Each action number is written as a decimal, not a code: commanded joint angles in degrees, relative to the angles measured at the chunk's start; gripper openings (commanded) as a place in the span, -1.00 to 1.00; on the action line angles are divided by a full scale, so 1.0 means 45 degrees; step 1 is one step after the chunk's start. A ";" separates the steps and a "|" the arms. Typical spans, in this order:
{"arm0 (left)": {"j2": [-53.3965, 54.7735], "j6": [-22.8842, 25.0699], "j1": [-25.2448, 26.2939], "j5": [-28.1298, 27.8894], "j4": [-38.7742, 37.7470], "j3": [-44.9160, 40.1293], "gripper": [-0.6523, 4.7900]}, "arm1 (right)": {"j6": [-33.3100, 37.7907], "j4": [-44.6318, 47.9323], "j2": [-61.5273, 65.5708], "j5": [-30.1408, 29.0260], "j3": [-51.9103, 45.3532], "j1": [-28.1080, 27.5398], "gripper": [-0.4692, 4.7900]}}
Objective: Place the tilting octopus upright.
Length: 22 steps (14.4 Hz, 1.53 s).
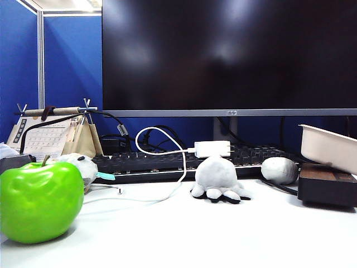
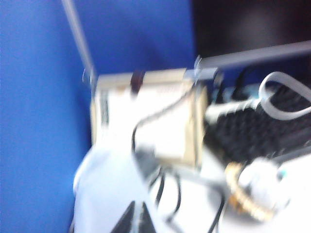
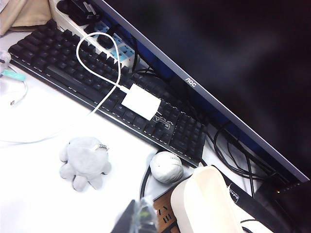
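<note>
Exterior view: the octopus sits dome-up on the tabletop just before the keyboard, seemingly already righted, neither arm near it. Left wrist view, blurred: the left tool, closed and empty, faces the calendar, far from the keyboard. Right wrist view: the right tool, closed, empty, hangs high up, well away from the octopus.

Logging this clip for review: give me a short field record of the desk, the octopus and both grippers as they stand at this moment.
octopus: grey plush octopus, sitting dome up on the white desk in front of the keyboard
nearby: white charger on the keyboard, grey lump to the right, green apple near left
left gripper: shut, empty, near the desk calendar
right gripper: shut, empty, high up, well away from the octopus
contact: neither gripper touches the octopus
</note>
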 commanded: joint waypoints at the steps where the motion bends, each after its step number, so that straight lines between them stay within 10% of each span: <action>1: -0.0034 -0.1185 -0.0034 -0.1375 -0.0957 0.0029 -0.78 | 0.0053 0.0185 -0.0010 0.0063 0.0058 0.0000 -0.83; 8: -0.0034 -0.3118 -0.0034 -0.1885 -0.1030 0.0029 -0.78 | 0.0053 0.0185 -0.0010 0.0063 0.0058 0.0000 -0.83; 22: -0.0034 -0.3109 -0.0039 -0.1676 -0.1035 0.0029 -0.78 | 0.0053 0.0185 -0.0010 0.0063 0.0058 0.0000 -0.83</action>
